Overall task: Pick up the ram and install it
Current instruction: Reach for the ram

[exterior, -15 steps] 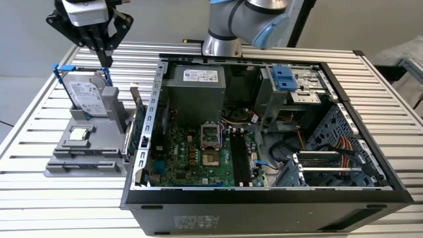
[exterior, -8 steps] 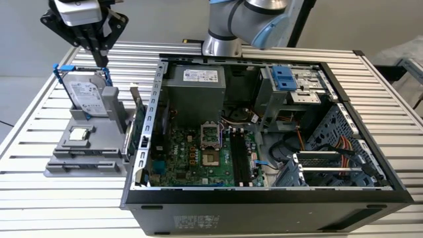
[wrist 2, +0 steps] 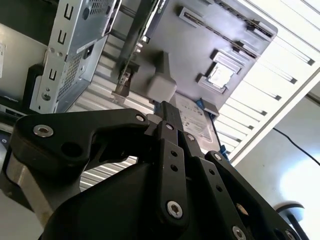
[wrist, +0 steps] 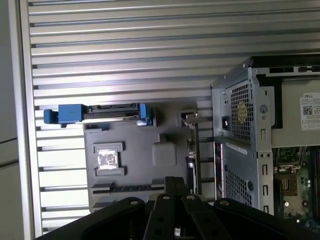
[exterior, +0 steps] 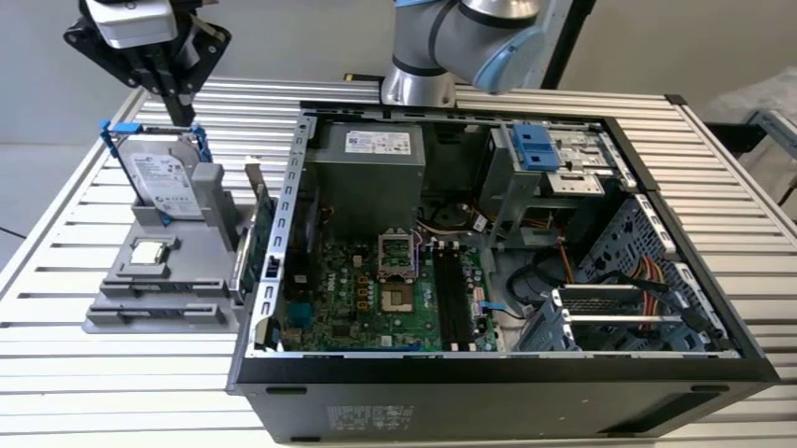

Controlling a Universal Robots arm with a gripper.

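Claw (exterior: 182, 110) hangs at the exterior view's upper left, fingers pressed together on nothing, just above the white-labelled hard drive (exterior: 166, 182). Lower down, the ram (exterior: 249, 250) stands on edge at the front of the grey holder (exterior: 162, 313), beside the computer case (exterior: 498, 383).

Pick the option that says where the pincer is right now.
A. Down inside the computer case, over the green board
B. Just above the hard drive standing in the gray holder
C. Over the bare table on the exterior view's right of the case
B: in the exterior view the pincer hangs just above the top edge of the hard drive, which stands in the gray holder outside the computer case.
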